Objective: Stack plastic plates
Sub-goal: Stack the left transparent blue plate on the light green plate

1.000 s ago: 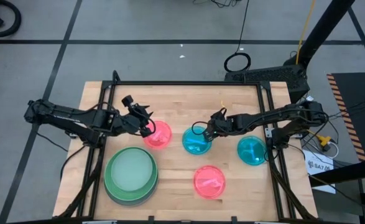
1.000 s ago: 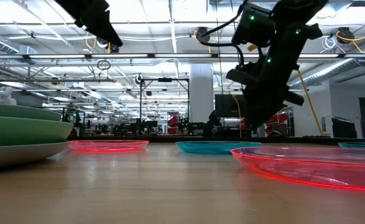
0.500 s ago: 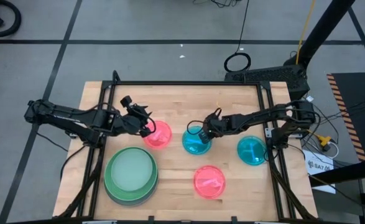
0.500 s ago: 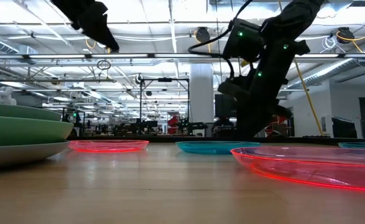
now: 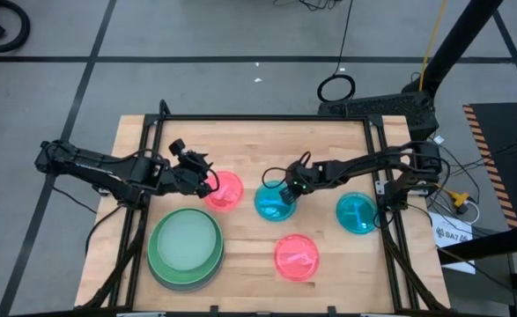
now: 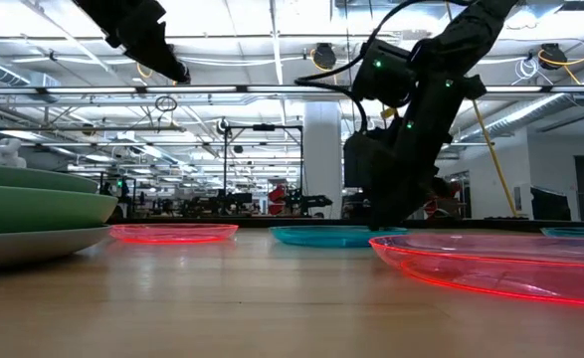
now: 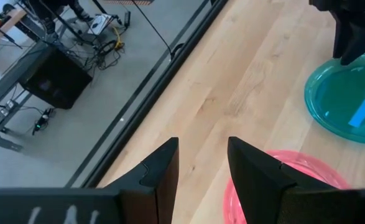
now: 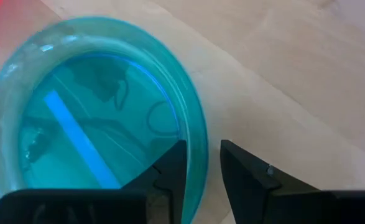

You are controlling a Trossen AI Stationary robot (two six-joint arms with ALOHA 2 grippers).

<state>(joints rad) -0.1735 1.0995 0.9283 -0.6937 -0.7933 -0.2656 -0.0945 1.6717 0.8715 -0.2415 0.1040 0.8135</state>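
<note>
Four small translucent plates lie flat on the table: a pink one (image 5: pixel 224 190), a teal one (image 5: pixel 276 201), a second teal one (image 5: pixel 357 214) and a second pink one (image 5: pixel 296 257). The large plates sit stacked (image 5: pixel 185 248) near the left front, pale green on top. My right gripper (image 5: pixel 289 188) is down at the middle teal plate's far-right rim, open, with one finger on each side of the rim (image 8: pixel 198 155). My left gripper (image 5: pixel 207 176) hangs open above the table beside the first pink plate (image 7: pixel 294 186). My right gripper comes slanting down from the table's right, with one finger (image 8: pixel 170 171) inside the teal plate against its rim and the other (image 8: pixel 244 171) outside. I cannot tell whether the outer finger touches. The plate lies flat on the table (image 6: pixel 321 236).
The stack's edge fills the left of the low view (image 6: pixel 33 209), and the near pink plate (image 6: pixel 510 264) fills its right. A black frame rail (image 5: pixel 267 118) runs along the table's far side. Bare wood lies between the plates and along the far strip.
My right gripper has come down and toward the table's left, onto the middle teal plate's rim. That plate has slid a little toward the left. My left gripper has stayed almost still.
</note>
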